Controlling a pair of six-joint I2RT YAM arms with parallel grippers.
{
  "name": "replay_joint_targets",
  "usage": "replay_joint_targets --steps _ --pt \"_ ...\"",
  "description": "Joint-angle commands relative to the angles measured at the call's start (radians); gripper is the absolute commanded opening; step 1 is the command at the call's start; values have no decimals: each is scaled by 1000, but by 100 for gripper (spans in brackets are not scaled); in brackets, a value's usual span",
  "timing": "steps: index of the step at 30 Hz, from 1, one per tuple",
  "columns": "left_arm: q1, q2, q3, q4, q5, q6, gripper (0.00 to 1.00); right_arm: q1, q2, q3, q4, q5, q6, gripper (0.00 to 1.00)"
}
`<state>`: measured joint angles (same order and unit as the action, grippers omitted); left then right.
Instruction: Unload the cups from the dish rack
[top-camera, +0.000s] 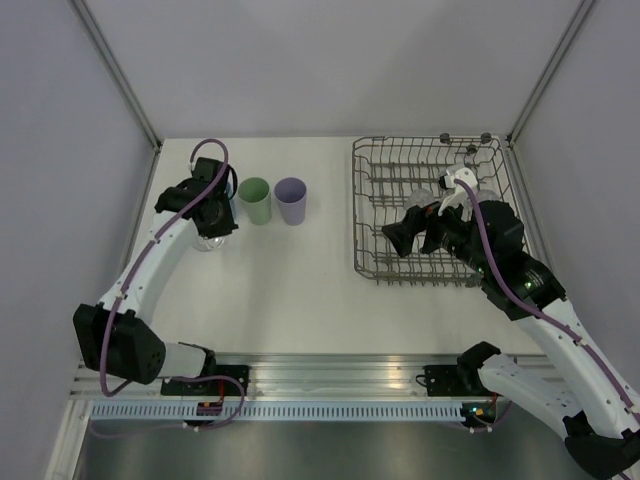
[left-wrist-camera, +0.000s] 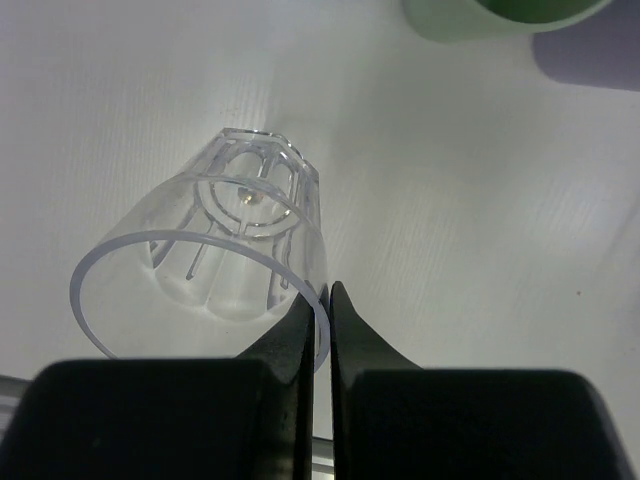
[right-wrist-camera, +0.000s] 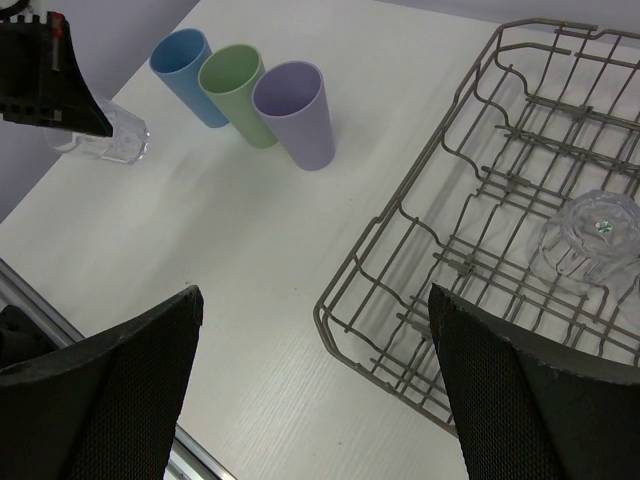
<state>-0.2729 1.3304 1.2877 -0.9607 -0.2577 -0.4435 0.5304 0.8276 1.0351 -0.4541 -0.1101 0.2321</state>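
My left gripper is shut on the rim of a clear glass, held mouth-up at the table's far left. The left wrist view shows the fingers pinching the rim of that glass. I cannot tell whether it touches the table. The blue cup, pale green cup and lilac cup stand in a row beside it. My right gripper is open and empty over the near-left part of the dish rack. At least two clear glasses sit upside down in the rack.
The rack's black wheels face the back wall. Side walls close off the table on the left and right. A metal rail runs along the near edge, between the arm bases.
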Motion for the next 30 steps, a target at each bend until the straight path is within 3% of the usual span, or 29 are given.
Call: replay_joint_targets --steps 1,15,26,30 --pt "55 56 -8 -19 67 91 2 2 -7 39 -9 6 -23 98" --pt "221 182 -42 19 210 177 3 3 -27 22 -3 -36 -28 98" --pt "248 342 -51 37 189 175 3 3 -30 13 0 -37 -31 98" --pt "250 339 -51 40 192 173 11 2 -36 8 0 -39 -33 98"
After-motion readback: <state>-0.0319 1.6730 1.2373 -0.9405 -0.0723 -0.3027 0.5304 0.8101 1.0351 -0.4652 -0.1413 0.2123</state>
